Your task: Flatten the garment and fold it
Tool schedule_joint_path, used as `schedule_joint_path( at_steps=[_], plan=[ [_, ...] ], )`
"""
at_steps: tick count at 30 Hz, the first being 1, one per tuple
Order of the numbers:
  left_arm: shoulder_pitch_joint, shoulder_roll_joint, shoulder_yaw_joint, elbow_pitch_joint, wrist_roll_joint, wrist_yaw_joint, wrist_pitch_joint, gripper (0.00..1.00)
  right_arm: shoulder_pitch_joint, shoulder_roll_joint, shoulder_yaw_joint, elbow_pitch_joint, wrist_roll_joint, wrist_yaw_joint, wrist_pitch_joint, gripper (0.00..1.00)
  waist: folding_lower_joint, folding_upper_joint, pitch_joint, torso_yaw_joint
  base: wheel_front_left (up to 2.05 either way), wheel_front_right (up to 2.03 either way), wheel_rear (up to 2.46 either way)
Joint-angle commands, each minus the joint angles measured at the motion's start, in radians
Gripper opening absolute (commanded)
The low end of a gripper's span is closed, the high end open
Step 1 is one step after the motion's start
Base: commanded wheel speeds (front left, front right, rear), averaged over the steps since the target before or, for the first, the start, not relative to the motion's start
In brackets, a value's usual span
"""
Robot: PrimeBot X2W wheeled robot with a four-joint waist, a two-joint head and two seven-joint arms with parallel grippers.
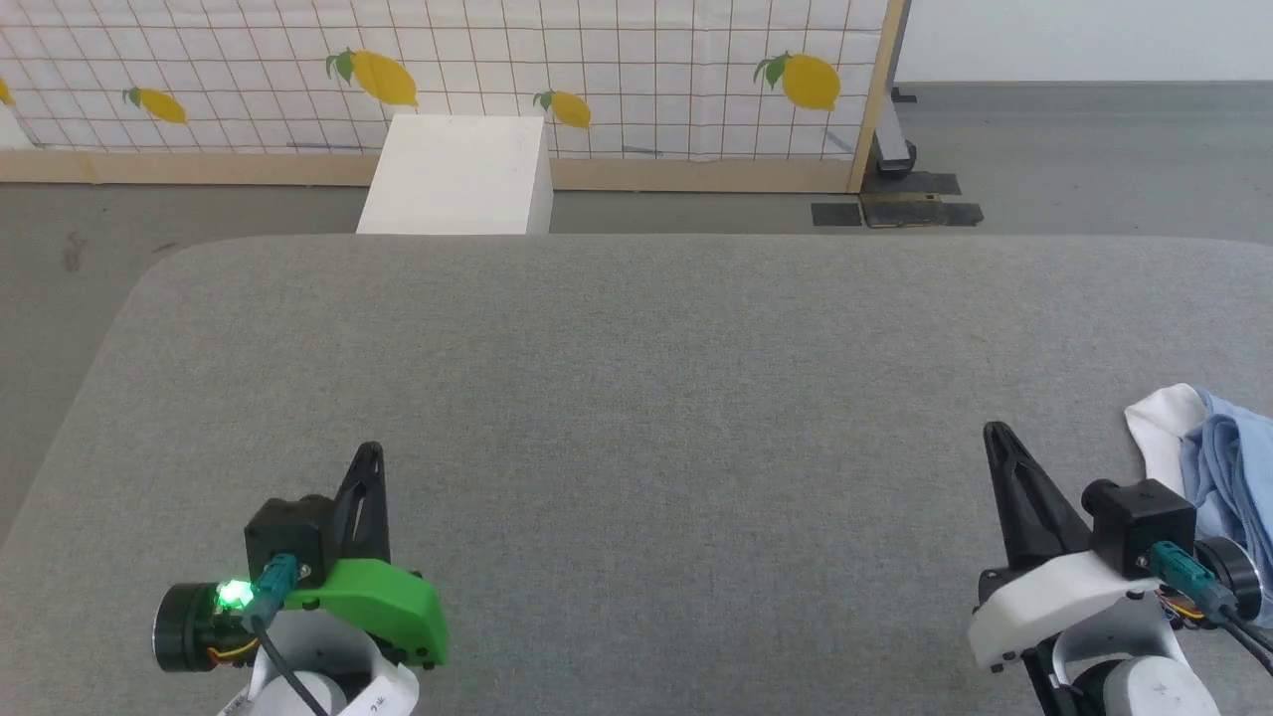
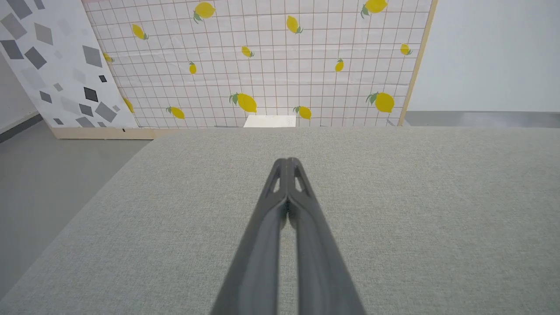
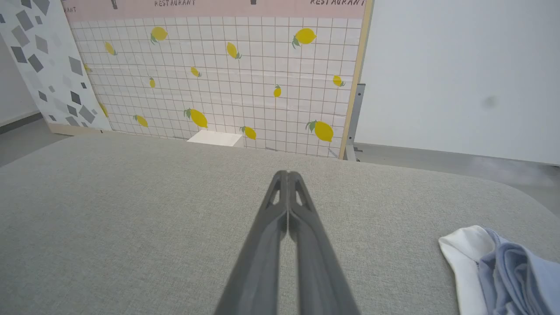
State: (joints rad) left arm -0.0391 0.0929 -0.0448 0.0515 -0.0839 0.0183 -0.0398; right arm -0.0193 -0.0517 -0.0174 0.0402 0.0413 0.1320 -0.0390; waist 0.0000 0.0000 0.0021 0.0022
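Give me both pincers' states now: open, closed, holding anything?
Left dark two-finger pincer: closed, holding nothing.
Right dark two-finger pincer: closed, holding nothing; crumpled light-blue knit garment lies apart, to its right.

Just right of my right gripper [image 1: 995, 430], the garment [image 1: 1228, 467] shows light blue with a white band against the grey woven surface [image 1: 636, 398]. My left gripper [image 1: 370, 452] is cased in green, the right in white. Ahead of both stands a white, grid-lined screen [image 1: 646, 99] dotted with yellow lemons [image 1: 811, 82].
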Motion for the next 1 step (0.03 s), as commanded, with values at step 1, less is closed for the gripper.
schedule_joint_path(
  at_steps=[1],
  plan=[
    [0.020, -0.010, 0.009, -0.011, 0.020, -0.007, 0.006, 0.00, 0.015, 0.001, 0.005, -0.011, -0.014, -0.001, 0.008, 0.00, 0.0000, 0.0000, 0.000, 0.000, 0.00, 0.00, 0.00]
  ],
)
